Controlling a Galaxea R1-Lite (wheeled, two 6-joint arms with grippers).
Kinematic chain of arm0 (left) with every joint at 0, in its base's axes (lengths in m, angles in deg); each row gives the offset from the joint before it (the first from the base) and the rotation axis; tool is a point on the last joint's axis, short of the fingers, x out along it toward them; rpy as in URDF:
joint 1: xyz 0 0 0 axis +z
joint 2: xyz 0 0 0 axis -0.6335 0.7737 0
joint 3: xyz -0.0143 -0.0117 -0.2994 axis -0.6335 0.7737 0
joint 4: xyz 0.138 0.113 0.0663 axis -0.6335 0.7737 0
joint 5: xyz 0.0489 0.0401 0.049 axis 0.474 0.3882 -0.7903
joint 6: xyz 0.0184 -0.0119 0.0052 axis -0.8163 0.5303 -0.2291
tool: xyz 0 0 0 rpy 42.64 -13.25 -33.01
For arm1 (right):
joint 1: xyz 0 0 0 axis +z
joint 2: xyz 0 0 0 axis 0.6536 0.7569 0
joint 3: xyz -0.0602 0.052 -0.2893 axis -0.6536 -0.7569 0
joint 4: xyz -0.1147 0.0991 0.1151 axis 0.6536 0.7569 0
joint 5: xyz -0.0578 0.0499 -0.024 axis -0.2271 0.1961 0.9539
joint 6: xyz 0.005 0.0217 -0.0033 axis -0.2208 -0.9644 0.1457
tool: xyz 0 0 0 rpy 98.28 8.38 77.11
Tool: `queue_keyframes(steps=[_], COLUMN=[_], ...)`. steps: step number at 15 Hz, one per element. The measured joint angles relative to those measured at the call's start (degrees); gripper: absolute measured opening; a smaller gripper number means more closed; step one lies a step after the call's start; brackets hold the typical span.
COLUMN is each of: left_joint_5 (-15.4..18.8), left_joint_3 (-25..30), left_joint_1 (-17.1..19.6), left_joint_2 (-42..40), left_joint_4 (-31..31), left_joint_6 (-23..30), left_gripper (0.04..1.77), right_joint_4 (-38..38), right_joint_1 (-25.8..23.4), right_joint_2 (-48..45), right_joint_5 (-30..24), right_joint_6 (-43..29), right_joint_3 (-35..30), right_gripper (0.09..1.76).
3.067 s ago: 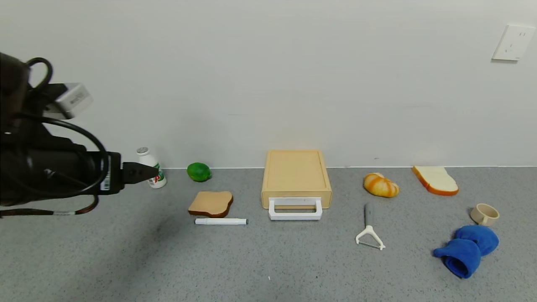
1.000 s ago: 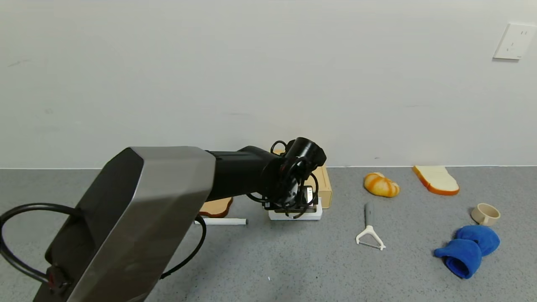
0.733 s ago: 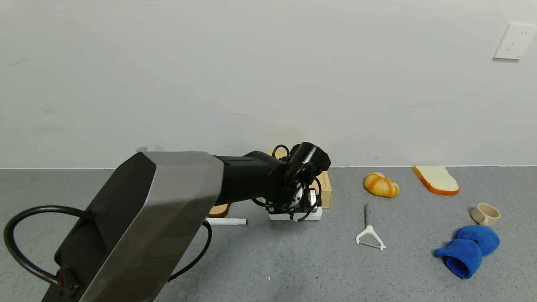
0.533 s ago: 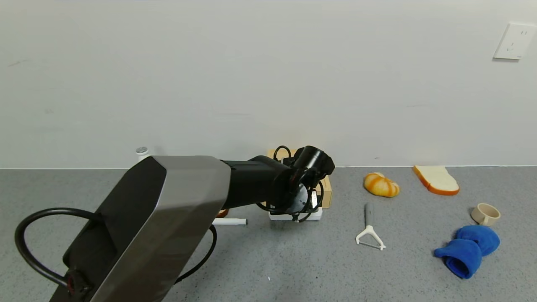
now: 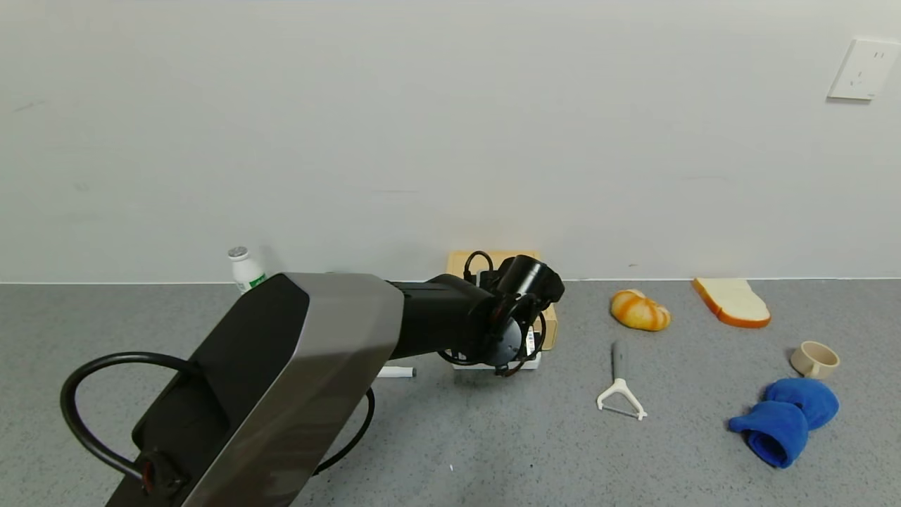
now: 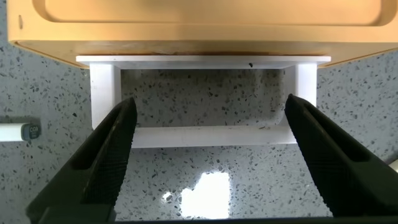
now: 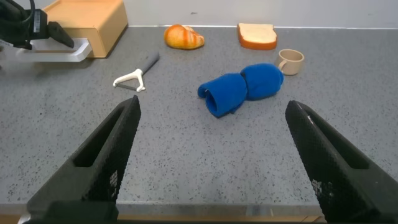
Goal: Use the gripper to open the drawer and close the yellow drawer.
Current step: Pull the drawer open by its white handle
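Observation:
The yellow-tan drawer (image 6: 199,25) sits shut in its low case (image 5: 547,325) against the back wall. Its white loop handle (image 6: 205,135) sticks out at the front. My left gripper (image 6: 211,103) is open and hangs just above the handle, its two fingers spread about as wide as the loop and touching nothing. In the head view the left wrist (image 5: 510,317) covers the handle and most of the case. The right wrist view shows the left gripper (image 7: 56,34) at the drawer's front. My right gripper (image 7: 212,106) is open and empty, held well above the table's near right edge.
A white peeler (image 5: 619,394), blue cloth (image 5: 785,419), beige cup (image 5: 813,359), bread roll (image 5: 638,310) and toast slice (image 5: 732,301) lie right of the drawer. A white marker (image 5: 398,371) and small bottle (image 5: 243,271) are left of it. The wall stands close behind.
My left arm swung from the far left over to the drawer's front, then settled lower over the handle. The drawer has not moved.

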Motion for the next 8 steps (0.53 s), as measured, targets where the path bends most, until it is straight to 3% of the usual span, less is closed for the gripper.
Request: queue_keyframes(steps=[8], left_joint_5=[0.63], left_joint_3=[0.0], left_joint_1=[-0.18], left_joint_2=[0.98], left_joint_4=[0.2], left_joint_6=[-1.5], left_gripper=[1.72], right_joint_4=[0.0], right_joint_1=[0.0], right_joint_2=[0.0], right_joint_5=[-0.02], right_joint_6=[0.0], right_joint_3=[0.0], right_gripper=[1.71])
